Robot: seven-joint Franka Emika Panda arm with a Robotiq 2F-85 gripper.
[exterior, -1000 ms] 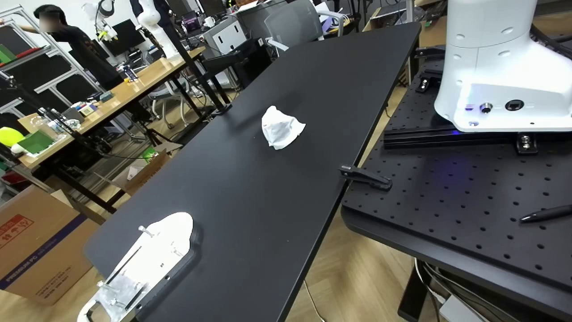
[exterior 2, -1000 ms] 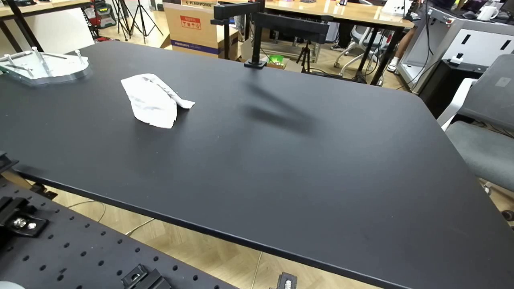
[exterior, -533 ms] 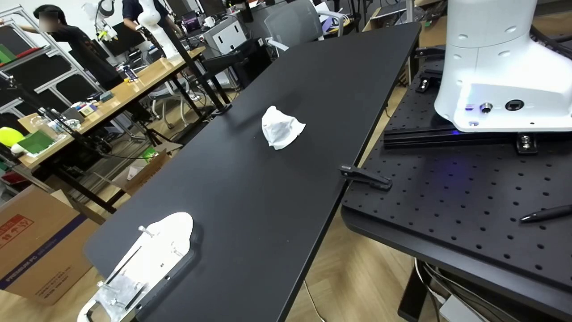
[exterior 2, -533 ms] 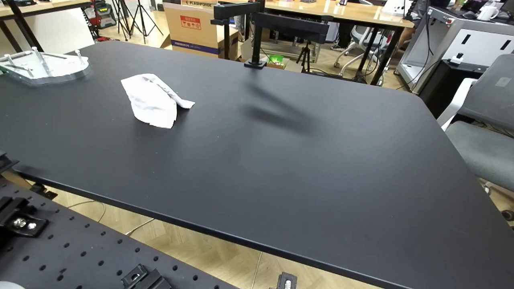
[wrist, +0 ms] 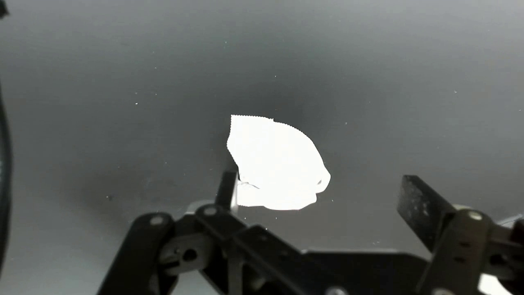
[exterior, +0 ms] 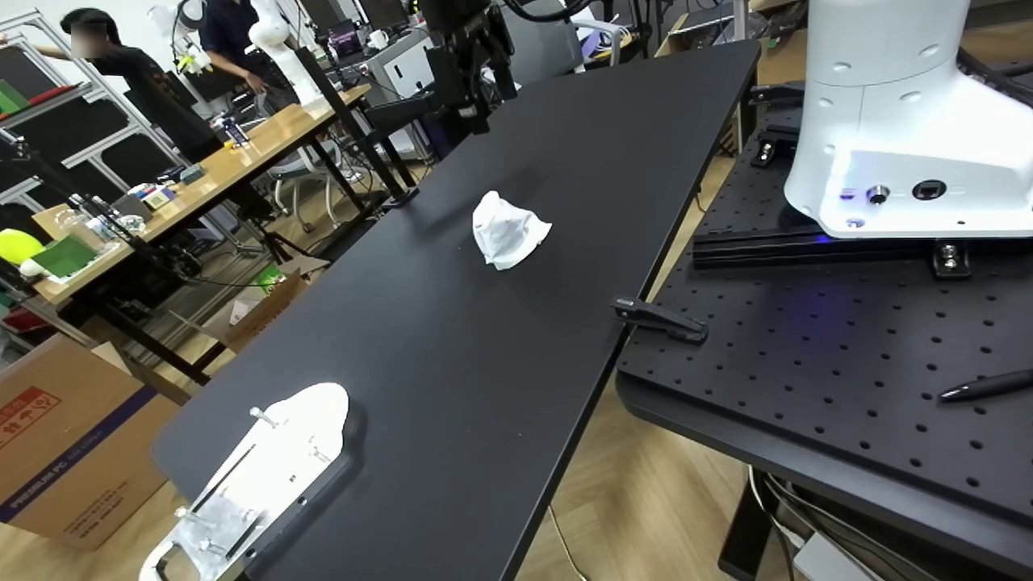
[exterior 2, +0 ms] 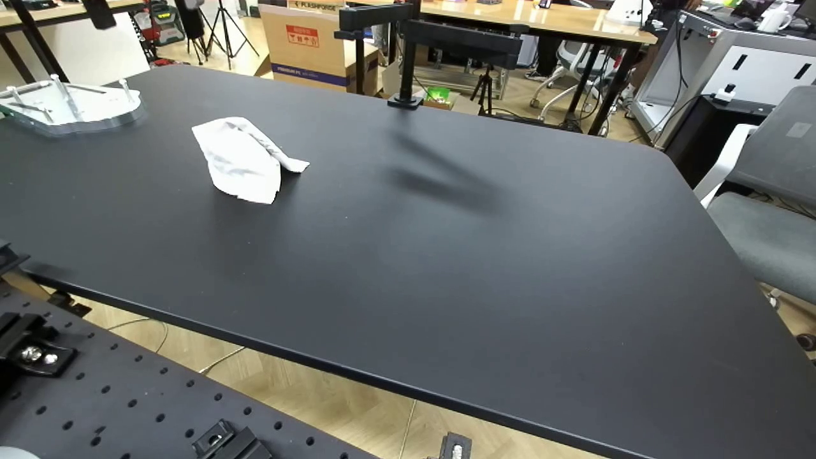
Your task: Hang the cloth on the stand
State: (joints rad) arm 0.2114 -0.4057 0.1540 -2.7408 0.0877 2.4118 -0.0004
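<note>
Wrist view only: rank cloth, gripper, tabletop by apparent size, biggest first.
1. Tabletop: fills most of the frame.
2. Gripper: spreads along the bottom with the jaws apart; nearness to the camera enlarges it, so real size is unsure.
3. Cloth: a single white patch near the middle.

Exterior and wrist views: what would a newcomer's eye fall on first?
The bright white cloth would likely draw the eye first, crumpled on the black table in both exterior views. Next might come the end effector, open at the bottom of the wrist view, and the white robot base, upper right in an exterior view.
</note>
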